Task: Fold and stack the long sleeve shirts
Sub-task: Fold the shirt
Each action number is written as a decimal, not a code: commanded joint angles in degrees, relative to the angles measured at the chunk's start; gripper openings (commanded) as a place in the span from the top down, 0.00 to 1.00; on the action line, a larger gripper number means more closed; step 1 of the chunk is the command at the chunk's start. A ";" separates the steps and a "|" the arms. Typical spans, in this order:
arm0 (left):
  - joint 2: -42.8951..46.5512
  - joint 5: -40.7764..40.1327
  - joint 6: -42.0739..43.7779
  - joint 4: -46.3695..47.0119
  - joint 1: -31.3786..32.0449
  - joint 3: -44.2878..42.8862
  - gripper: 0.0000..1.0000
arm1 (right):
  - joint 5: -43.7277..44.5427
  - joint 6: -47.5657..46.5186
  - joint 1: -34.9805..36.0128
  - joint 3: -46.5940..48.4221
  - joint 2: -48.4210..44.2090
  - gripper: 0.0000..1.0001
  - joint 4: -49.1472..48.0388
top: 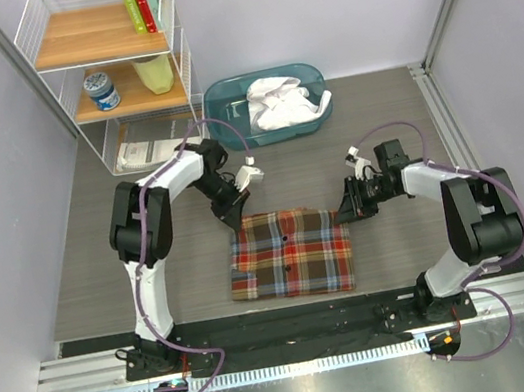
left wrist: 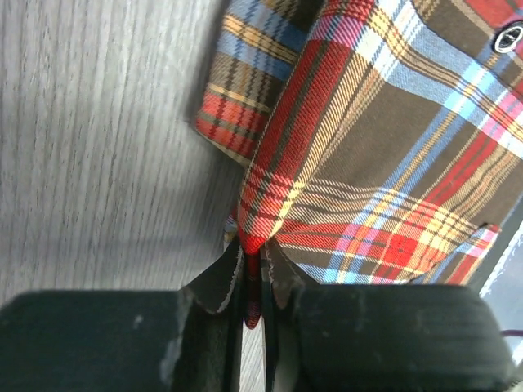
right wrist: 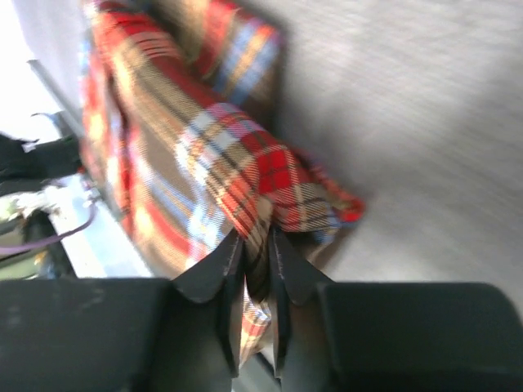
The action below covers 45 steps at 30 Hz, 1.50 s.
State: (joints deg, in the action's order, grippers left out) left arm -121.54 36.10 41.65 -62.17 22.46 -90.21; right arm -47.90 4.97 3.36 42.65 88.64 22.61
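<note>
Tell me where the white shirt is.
In the top view, the white shirt lies bunched in the teal tub at the back, right of the wire shelf, beyond the plaid shirt.

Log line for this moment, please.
left gripper: pinching plaid shirt far-left corner | right gripper: pinching far-right corner | plaid shirt: folded, on table | white shirt: in bin

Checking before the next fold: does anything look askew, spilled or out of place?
Nothing spilled. The plaid shirt lies slightly skewed, left gripper and right gripper pinching its far corners; the white shirt sits crumpled in the bin.
</note>
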 commanded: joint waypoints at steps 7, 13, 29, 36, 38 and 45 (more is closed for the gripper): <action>-0.20 -2.53 -6.05 3.72 -2.59 -3.21 0.64 | 11.95 -2.60 1.13 8.39 4.97 0.59 -1.79; 12.59 1.95 -15.88 7.76 -6.46 -1.46 0.26 | 11.95 -10.15 0.34 15.25 -5.99 0.34 12.09; 19.51 13.21 -52.20 40.37 -0.92 23.42 0.00 | -0.44 6.47 11.85 8.23 2.65 0.31 -7.84; 3.69 12.33 -54.21 41.95 -8.20 16.93 0.00 | 0.88 6.54 7.20 13.40 19.10 0.33 -12.68; 0.52 12.59 -54.30 41.43 -9.62 14.73 0.01 | 1.14 7.67 7.28 15.34 21.22 0.33 -13.81; 16.56 18.74 -53.77 40.46 -11.12 15.58 0.00 | -6.23 11.98 6.66 18.36 6.84 0.24 -10.66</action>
State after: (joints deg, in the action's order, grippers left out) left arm -117.56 55.55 -13.69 -23.00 11.77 -76.69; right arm -52.93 14.74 10.63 61.01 107.46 12.88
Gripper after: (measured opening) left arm 0.994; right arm 0.726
